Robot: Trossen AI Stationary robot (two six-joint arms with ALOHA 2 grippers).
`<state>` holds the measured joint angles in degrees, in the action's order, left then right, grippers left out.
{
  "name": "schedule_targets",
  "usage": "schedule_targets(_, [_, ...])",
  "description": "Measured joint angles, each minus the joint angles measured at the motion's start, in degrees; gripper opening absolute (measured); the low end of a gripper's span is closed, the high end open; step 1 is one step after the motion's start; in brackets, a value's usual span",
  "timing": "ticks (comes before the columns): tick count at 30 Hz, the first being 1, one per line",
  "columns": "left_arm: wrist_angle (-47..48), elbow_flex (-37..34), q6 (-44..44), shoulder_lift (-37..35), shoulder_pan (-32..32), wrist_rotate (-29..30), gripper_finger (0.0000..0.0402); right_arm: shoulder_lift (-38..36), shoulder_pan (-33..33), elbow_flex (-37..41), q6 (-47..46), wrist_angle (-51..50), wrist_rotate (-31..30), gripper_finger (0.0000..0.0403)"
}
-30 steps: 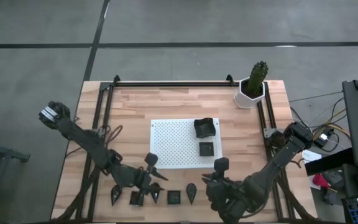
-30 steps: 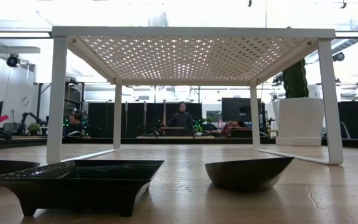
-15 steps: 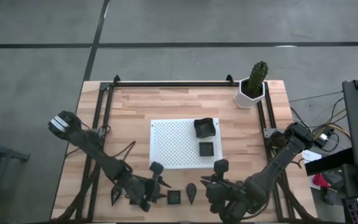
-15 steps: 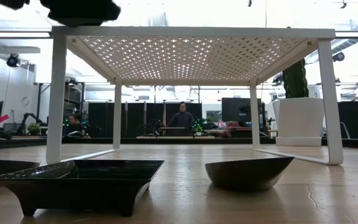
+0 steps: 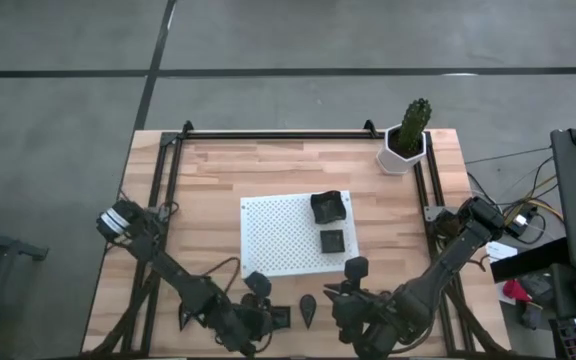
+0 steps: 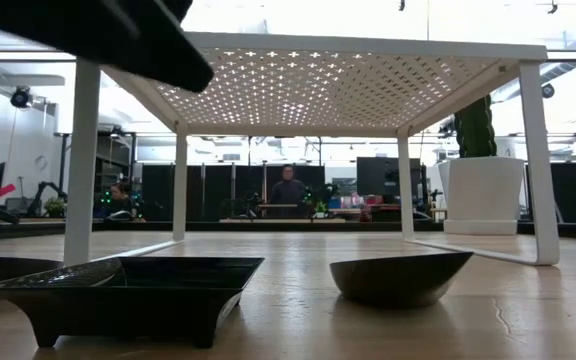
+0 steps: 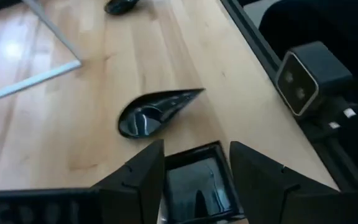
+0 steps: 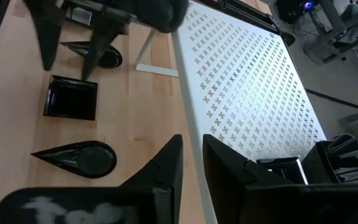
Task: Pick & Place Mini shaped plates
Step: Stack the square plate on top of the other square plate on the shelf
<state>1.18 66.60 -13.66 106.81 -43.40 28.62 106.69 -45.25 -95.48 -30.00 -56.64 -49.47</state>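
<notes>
Several small black plates lie along the table's near edge. My left gripper [image 7: 197,163] hangs open just above a square plate [image 7: 196,190], one finger on either side of it and clear of it; in the high view it [image 5: 264,320] stands beside that plate [image 5: 281,317]. A teardrop plate [image 7: 157,112] lies flat just to the right of it. Another teardrop plate [image 5: 186,318] lies at the near left. Two square plates [image 5: 328,205] [image 5: 332,240] sit on the white board [image 5: 278,235]. My right gripper [image 8: 191,146] waits raised at the near right, slightly open, with nothing between its fingers.
The white perforated board [image 6: 308,90] stands on thin legs mid-table. A cactus in a white pot [image 5: 405,140] stands at the far right corner. A small camera [image 7: 306,78] sits at the near edge. Black rails [image 5: 163,200] run along the table's sides.
My left gripper has moved toward the near edge and the right and has come down over the square plate, tipping downward and staying open. In the low view it now shows at the top left. The white board has shifted slightly toward the near edge.
</notes>
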Motion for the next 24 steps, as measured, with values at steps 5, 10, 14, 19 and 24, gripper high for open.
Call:
schedule_targets(5, [0.6,2.7,-2.1,3.0,-1.6,-0.3,0.0177,0.0,-0.2,0.9,0.0,0.0,0.0,0.006])
schedule_targets(10, [1.7,3.7,-4.8,6.4,-2.0,1.0,0.0177,0.0,-0.5,2.0,-0.8,0.1,0.0,0.0054])
schedule_targets(14, [2.0,4.6,-4.6,8.4,-2.3,4.0,0.0177,0.0,-0.7,2.4,-1.5,0.3,0.0,0.0052])
schedule_targets(19, [3.9,5.6,-4.5,9.9,-2.3,3.8,0.0177,0.0,-1.0,2.4,-1.5,0.3,0.0,0.0054])
schedule_targets(24, [7.1,6.4,-4.9,10.5,-2.3,5.0,0.0177,0.0,-1.0,2.4,-1.0,0.4,0.0,0.0052])
